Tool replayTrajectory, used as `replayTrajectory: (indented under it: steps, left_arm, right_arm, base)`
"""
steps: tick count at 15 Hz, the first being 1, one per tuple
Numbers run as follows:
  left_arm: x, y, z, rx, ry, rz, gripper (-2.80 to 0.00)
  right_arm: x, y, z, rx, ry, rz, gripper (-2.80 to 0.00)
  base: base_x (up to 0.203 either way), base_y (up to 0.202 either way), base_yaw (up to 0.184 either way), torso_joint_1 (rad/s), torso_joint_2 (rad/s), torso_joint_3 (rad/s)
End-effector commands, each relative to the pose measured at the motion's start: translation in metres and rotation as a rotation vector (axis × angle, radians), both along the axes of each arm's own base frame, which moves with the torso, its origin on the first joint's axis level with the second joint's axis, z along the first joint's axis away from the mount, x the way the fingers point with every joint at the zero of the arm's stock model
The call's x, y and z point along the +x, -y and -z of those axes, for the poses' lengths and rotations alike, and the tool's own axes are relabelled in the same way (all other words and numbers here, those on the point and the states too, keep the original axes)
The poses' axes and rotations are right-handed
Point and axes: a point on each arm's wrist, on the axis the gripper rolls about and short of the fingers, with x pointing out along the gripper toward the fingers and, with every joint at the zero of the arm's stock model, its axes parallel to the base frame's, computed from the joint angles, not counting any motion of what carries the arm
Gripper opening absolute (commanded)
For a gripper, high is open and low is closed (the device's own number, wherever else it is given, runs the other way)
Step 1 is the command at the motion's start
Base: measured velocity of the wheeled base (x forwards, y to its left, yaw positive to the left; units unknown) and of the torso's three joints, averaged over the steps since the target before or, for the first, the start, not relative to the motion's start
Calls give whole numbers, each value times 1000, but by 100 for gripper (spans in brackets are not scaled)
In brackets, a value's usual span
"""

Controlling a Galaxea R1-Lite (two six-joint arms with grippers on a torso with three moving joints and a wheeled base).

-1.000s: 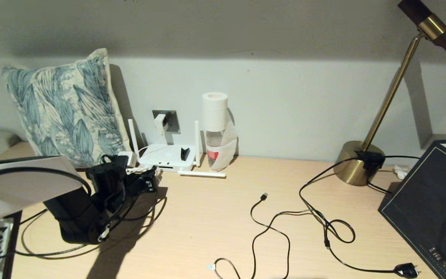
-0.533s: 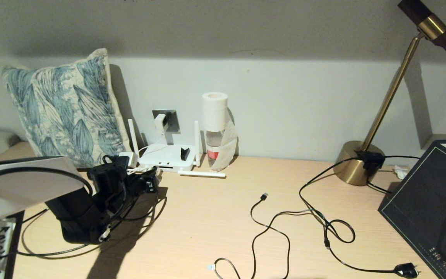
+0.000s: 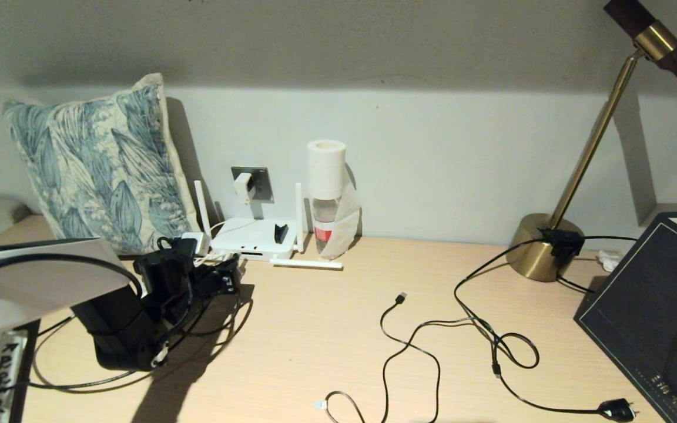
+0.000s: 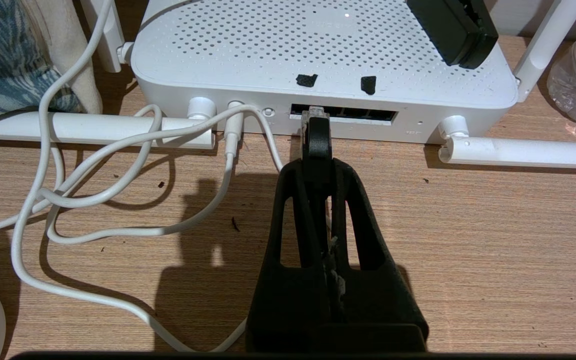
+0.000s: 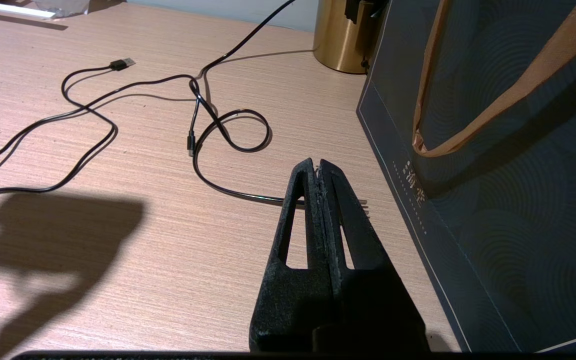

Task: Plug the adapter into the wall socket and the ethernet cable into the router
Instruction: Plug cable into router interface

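Observation:
The white router (image 4: 318, 55) lies against the wall with its row of dark ports facing my left gripper (image 4: 316, 167). That gripper is shut on the ethernet cable's black boot (image 4: 316, 142). The clear connector tip (image 4: 314, 113) sits at the mouth of the leftmost port; how deep it reaches I cannot tell. In the head view the left gripper (image 3: 224, 281) is just before the router (image 3: 250, 236). The white adapter (image 3: 243, 187) sits in the grey wall socket (image 3: 261, 182). My right gripper (image 5: 318, 165) is shut on nothing, well above the desk by a dark bag.
White cords (image 4: 118, 150) loop before the router, and two antennas (image 4: 518, 152) lie flat on the desk. A water bottle (image 3: 327, 200) stands right of the router, a pillow (image 3: 97, 170) left. Thin black cables (image 3: 432, 346), a brass lamp base (image 3: 544, 247) and a dark bag (image 3: 650, 305) are on the right.
The left arm has barely moved, with the cable still gripped. Nothing else has moved.

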Motion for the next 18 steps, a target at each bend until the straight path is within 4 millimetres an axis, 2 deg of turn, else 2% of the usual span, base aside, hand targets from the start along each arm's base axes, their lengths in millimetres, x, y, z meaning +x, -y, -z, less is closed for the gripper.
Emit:
replayTrajectory:
  steps: [1, 18]
  left_arm:
    - [0, 0, 0, -1, 5, 1, -280]
    - [7, -2, 6, -3, 7, -6, -280]
  right_arm:
    - [0, 0, 0, -1, -1, 0, -280]
    - [0, 0, 0, -1, -1, -2, -280]
  base:
    - [0, 0, 0, 0, 0, 0]
    - [0, 0, 0, 0, 0, 0]
